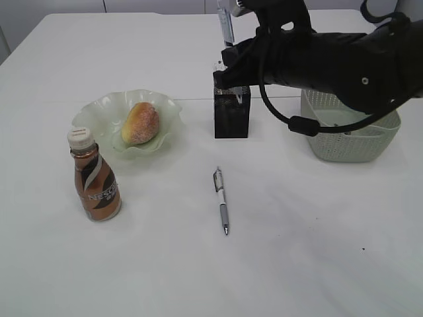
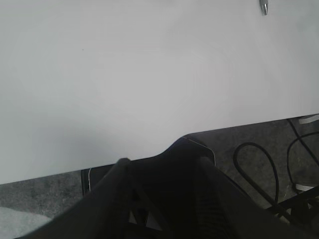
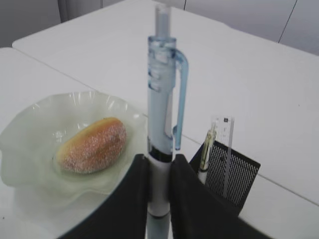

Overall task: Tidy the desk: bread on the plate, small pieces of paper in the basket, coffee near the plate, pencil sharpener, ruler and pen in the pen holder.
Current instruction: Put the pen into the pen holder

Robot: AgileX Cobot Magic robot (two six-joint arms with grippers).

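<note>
The right tool [image 3: 159, 191] pinches a light-blue pen [image 3: 163, 107] between its dark fingers [image 3: 130, 199], holding it upright with the clip end pointing up. In the exterior view the right arm [image 1: 344, 63] reaches across from the right, and the tool hangs over the black mesh pen holder [image 1: 232, 112], which stands on the white bench [image 1: 297, 238] at the middle. From the right wrist view a clear ruler [image 3: 227, 149] and a slim pen-like item [image 3: 207, 154] stand inside the holder.

The bread [image 1: 140, 123] lies on the pale green wavy plate [image 1: 99, 112] to the left of the holder. The coffee bottle [image 1: 94, 176] stands upright just in front of the plate, near its left edge. A second pen [image 1: 221, 200], white and silver, lies flat on the bench in front of the holder, well apart from it. The pale basket [image 1: 350, 142] sits to the right, partly hidden behind the arm.

The left wrist view shows mostly bare bench with only that pen's tip [image 2: 263, 6] at the top edge; the left tool's dark fingers show blurred at the bottom, partly spread with a gap between them.
</note>
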